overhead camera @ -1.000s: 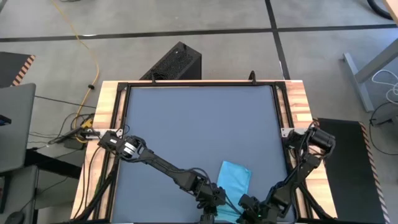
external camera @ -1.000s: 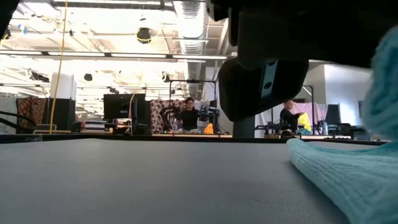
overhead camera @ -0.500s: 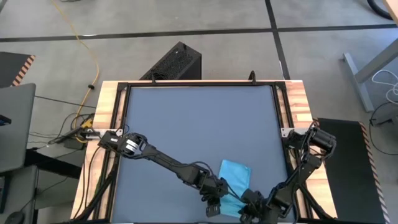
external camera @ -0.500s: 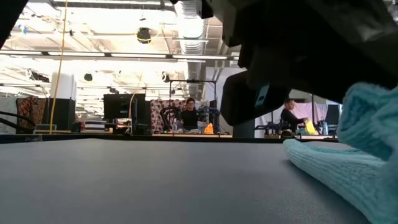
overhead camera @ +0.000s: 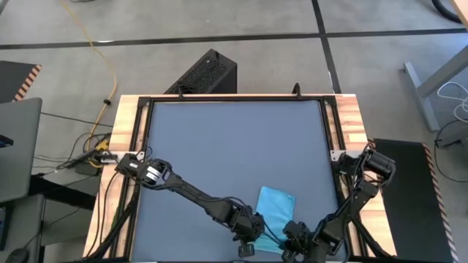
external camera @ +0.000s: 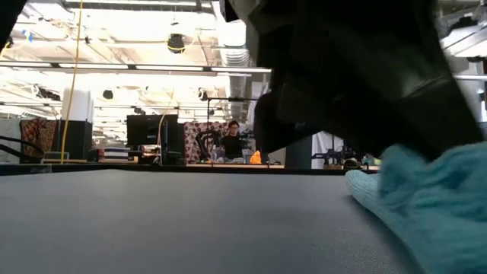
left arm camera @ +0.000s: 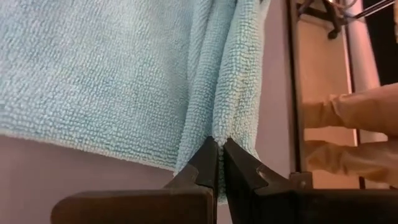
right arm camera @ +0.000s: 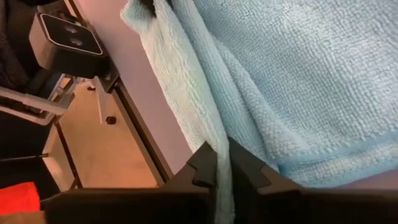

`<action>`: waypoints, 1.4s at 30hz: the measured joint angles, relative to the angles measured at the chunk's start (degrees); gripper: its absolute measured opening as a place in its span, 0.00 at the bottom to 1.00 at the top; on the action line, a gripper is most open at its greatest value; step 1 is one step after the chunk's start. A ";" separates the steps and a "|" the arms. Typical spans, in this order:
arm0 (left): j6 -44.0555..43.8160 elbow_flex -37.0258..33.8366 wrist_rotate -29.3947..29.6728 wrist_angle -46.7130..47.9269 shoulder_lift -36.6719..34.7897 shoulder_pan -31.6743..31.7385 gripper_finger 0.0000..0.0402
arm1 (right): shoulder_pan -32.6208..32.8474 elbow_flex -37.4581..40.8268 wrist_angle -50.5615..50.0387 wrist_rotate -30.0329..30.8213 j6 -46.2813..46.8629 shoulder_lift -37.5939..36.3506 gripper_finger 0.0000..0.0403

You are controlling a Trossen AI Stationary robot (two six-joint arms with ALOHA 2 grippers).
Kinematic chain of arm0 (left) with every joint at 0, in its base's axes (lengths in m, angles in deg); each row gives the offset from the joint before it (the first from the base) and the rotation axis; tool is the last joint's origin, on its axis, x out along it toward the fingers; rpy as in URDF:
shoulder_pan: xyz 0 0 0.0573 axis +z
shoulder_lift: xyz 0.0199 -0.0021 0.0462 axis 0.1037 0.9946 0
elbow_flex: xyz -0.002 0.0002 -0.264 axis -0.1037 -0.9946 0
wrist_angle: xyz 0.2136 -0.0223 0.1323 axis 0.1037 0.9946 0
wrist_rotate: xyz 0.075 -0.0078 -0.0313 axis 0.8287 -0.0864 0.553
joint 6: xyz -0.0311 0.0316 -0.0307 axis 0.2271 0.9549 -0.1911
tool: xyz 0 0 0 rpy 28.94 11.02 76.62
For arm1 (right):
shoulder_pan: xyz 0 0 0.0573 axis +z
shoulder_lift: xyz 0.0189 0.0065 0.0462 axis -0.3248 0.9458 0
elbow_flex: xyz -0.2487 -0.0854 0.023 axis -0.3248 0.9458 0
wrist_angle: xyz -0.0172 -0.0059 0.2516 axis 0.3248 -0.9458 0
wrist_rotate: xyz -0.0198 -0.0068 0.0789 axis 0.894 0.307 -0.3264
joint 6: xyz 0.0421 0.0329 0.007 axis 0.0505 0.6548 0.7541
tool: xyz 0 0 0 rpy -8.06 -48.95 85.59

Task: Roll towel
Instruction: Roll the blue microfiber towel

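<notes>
The sky-blue towel lies on the dark grey tabletop near the near edge, right of centre. Its near end is gathered into a raised fold, and its far part lies flat. My left gripper is shut on the near end's left side. My right gripper holds its right side. The low view shows the bunched towel under the dark arms. It also shows in the left wrist view and the right wrist view. My left gripper pinches a raised fold of the towel between its two fingertips, at the near end's left side. The fold holds more than one layer. The rest of the towel lies spread on the table beyond the fingers. My right gripper pinches a raised fold of the towel between its two fingertips, at the near end's right side. Several layers are bunched there. The rest of the towel lies on the table beyond the fingers.
The table's black frame and wooden border run close behind both grippers at the near edge. A black box stands beyond the far edge. People sit at desks far off in the room.
Both grippers have kept hold of the towel's near end and have brought it down from a raised position onto the towel. The lifted part has sunk low in the low view. The towel's far part has stayed flat in place.
</notes>
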 joint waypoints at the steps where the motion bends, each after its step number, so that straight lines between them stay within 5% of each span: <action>1: 0.00 -0.05 0.00 0.49 0.01 0.02 0.00 | 0.05 0.02 -0.20 0.03 0.00 -0.03 0.17; 8: 1.41 -0.19 1.43 1.19 0.16 0.57 0.00 | 0.28 0.07 -1.94 -3.39 1.07 -0.05 0.40; 13: 2.55 -0.19 1.81 0.92 0.16 1.01 0.00 | 0.28 -2.51 -13.09 -3.79 2.89 -0.81 0.49; 21: 2.61 -0.19 3.03 -0.70 0.16 1.13 0.00 | -0.10 -6.08 -33.91 2.25 3.08 -6.35 0.40; 32: 0.65 -0.19 4.84 -7.20 0.29 1.28 0.00 | -5.06 -5.73 -38.87 4.75 0.07 -4.99 0.23; 42: -0.89 -0.19 4.63 -7.22 0.29 1.18 0.00 | -6.88 -5.73 -50.63 4.54 0.00 -4.42 0.19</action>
